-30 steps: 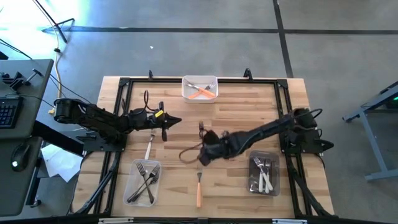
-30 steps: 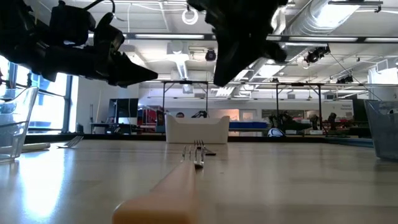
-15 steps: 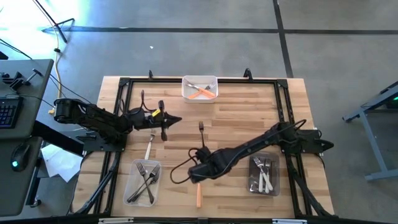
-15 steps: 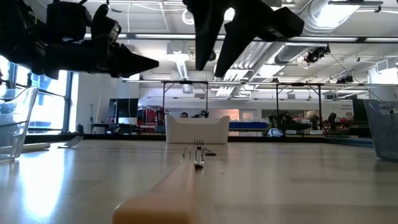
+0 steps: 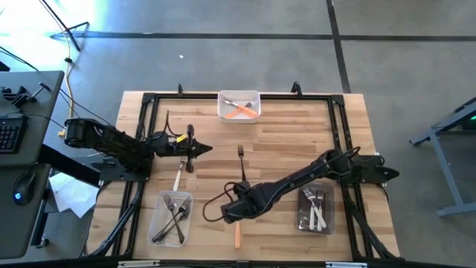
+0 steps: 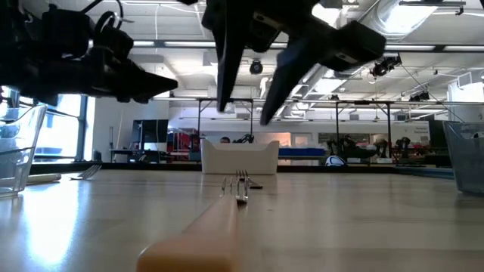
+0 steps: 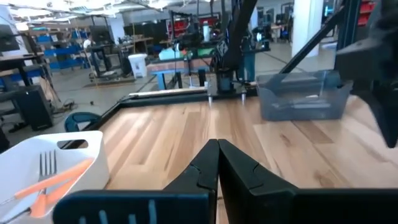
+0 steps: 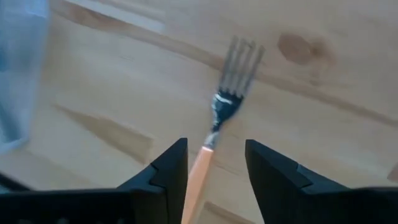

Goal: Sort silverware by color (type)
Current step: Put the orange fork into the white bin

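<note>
A: Right pincer (image 8: pixel 214 163), fingers apart, straddles the orange fork (image 8: pixel 219 130) lying flat on the surface (image 8: pixel 112 81).

B: Light, stiff, likely slick; pinch mid-handle. Left pincer (image 7: pixel 217 163), closed, waits.

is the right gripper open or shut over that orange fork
Open. In the right wrist view the right gripper shows its two fingers apart, with the orange-handled fork lying on the table in the gap, not clamped.

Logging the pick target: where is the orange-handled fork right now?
In the high view, the orange-handled fork lies on the table's near-centre edge, under the open right claw, between two clear trays.
</note>
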Motion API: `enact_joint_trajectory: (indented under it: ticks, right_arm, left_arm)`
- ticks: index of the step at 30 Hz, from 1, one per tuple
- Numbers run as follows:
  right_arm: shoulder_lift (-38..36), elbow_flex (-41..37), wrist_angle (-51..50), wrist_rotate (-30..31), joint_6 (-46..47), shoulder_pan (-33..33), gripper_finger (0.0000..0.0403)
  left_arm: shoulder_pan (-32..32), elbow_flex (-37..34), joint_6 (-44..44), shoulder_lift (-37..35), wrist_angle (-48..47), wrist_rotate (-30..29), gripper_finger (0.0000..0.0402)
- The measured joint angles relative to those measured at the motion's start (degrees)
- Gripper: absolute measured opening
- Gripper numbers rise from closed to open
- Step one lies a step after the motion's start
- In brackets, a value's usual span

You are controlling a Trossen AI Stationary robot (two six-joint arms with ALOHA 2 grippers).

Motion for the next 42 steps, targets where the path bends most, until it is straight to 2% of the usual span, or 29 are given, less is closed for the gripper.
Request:
enact_joint_trajectory:
  ticks: [4,14,25,30,35,42]
  right_arm:
    - [2.0,-0.06,-0.01,-0.05,2.44,0.76,0.0145]
    - [6.81,-0.08,3.39,-3.22,1.76,1.35,0.0144]
    - [7.22,-0.03,3.33,-4.26,1.19,0.87,0.0144]
    - [7.03,1.07,-0.24,-3.8,0.67,0.55,0.0144]
    - [6.85,2.74,3.54,-2.14,0.08,0.45,0.0144]
    - [9.28,2.67,-1.26,-2.28,-0.1,0.1,0.0144]
  left_arm:
    - [0.0,-3.43,-0.23,0.0,4.95,-0.1,0.0]
    - [0.0,-3.35,-1.6,-0.33,4.87,-1.14,0.0]
    - [0.0,-3.35,-1.62,-0.33,4.74,-1.57,0.0]
    - [0.0,-3.35,-1.62,-0.33,4.49,-1.62,0.0]
    - [0.0,-3.35,-1.31,-0.33,4.4,-1.68,0.0]
    - [0.0,-3.35,-1.27,-0.33,4.35,-1.81,0.0]
